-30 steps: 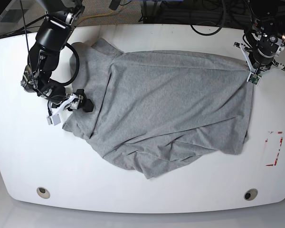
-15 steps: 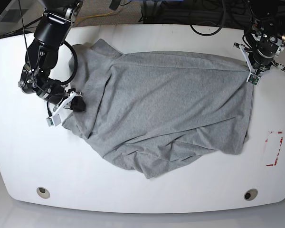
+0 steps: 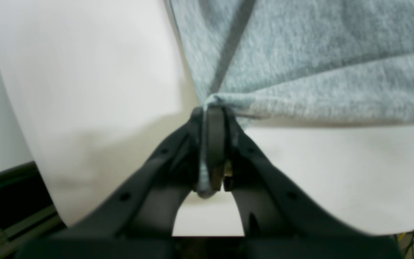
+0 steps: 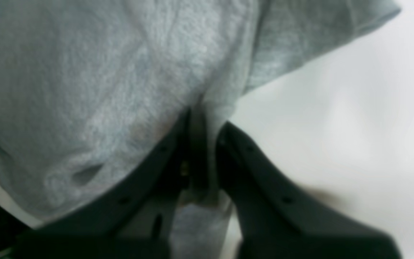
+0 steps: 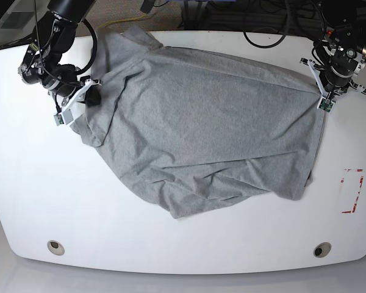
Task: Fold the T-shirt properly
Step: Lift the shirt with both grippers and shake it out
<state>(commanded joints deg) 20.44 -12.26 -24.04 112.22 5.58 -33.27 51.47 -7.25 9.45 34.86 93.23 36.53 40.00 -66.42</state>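
Both my claws are closed on cloth: the left claw [image 3: 212, 117] pinches a gathered fold, and the right claw [image 4: 208, 126] has its jaws together on a bunched edge. Between them the T-shirt [image 5: 204, 116] spreads across the table, its upper edge running from one grip to the other, its lower part rumpled and trailing toward the base view's near side. I see no lettering on the side that shows.

I take this step to be straightening and carrying the cloth before a proper fold, early in the job. To do it well, I should move both claws at one pace and keep the edge between them just taut; a harder pull on one side would skew the body or drag a pinch loose. The wrinkled lower part wants drawing flat before I lay anything over it. Beneath it all is the white table [image 5: 67, 195], with red marks [image 5: 352, 190] beyond the cloth on my left.
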